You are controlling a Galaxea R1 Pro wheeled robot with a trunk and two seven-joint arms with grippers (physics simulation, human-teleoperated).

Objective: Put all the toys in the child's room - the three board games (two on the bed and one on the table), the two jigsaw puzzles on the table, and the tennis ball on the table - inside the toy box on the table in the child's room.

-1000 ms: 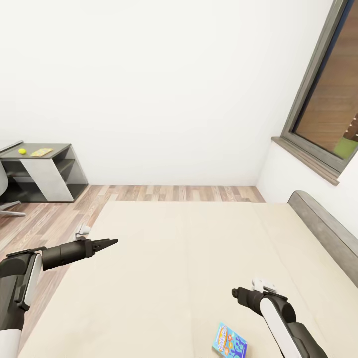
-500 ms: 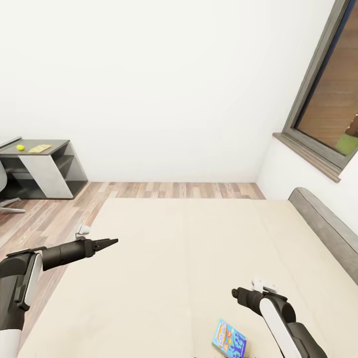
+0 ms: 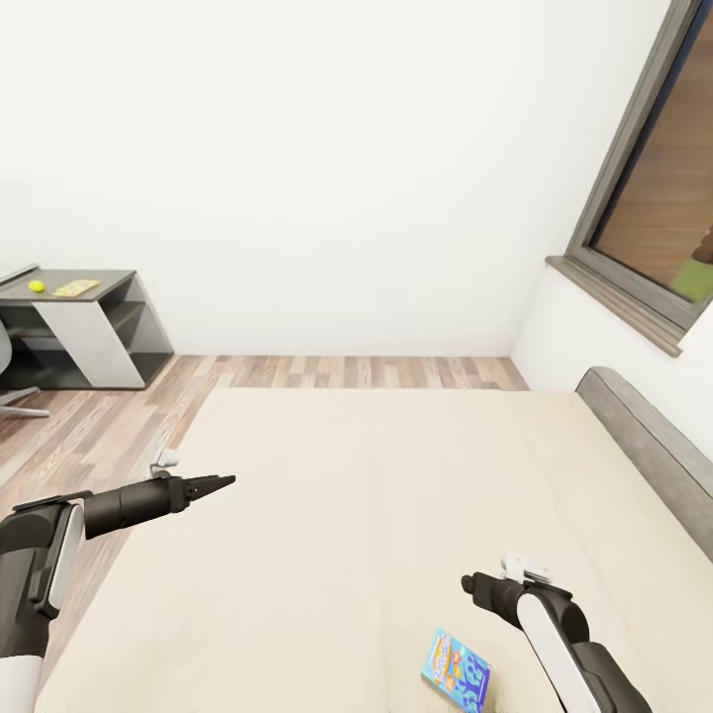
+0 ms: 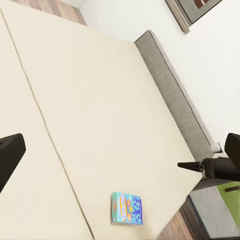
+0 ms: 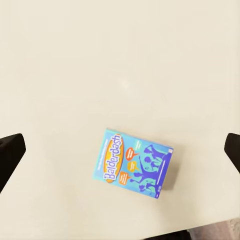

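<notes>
Blue board game lies flat on bed, untouched. Right gripper hangs above it w/ fingers wide apart; left gripper fingers are also wide apart. Ball and puzzle remain on table, across room.

Left arm extends forward and rightward at the near left; its left hand shows fingers spread wide apart, empty. Right arm bends at the near right, forearm angled down, right hand aimed downward, fingers spread wide apart.
</notes>
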